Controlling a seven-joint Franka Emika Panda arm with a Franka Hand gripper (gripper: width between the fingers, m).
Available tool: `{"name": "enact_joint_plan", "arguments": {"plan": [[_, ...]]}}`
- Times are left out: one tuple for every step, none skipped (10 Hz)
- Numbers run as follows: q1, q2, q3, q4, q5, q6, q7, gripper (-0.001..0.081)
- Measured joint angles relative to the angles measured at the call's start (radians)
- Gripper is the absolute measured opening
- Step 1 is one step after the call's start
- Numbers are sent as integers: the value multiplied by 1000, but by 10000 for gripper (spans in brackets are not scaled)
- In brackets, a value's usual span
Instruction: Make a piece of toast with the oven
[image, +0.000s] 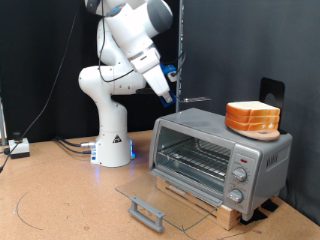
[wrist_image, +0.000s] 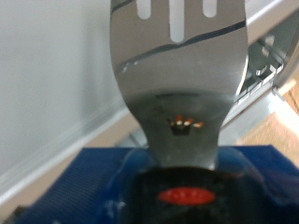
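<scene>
Wooden counter (image: 60, 205) carries the oven (image: 220, 155), door down, rack bare. My tool (image: 172, 86), at ten o'clock above it, clamps a spatula (wrist_image: 177, 65); bread (image: 253, 118) sits stacked on top.

We're looking at a chunky white arm (image: 125, 55) with rounded, glossy segments and darker grey bands showing at the joints. Its flared white base (image: 112, 145) is glowing blue along the bottom edge. We're also seeing a bit of blue near the wrist, and black cables (image: 45, 105) trailing behind it
</scene>
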Motion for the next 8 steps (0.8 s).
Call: {"name": "enact_joint_plan", "arguments": {"plan": [[-19,9,-35,13,-40,-38,-20,410],[-30,34,-54,31,-58,-67,-35,410],[-29,34,-51,28,-57,-60,-35,410],[-29,36,-33,26,-68,-28,-35,410],[-29,45,6,29,-92,19,-29,410],[-30,65,45,41,-119,55,-12,410],[-30,95,75,66,-146,66,4,410],[-30,129,97,95,-152,70,28,410]]}}
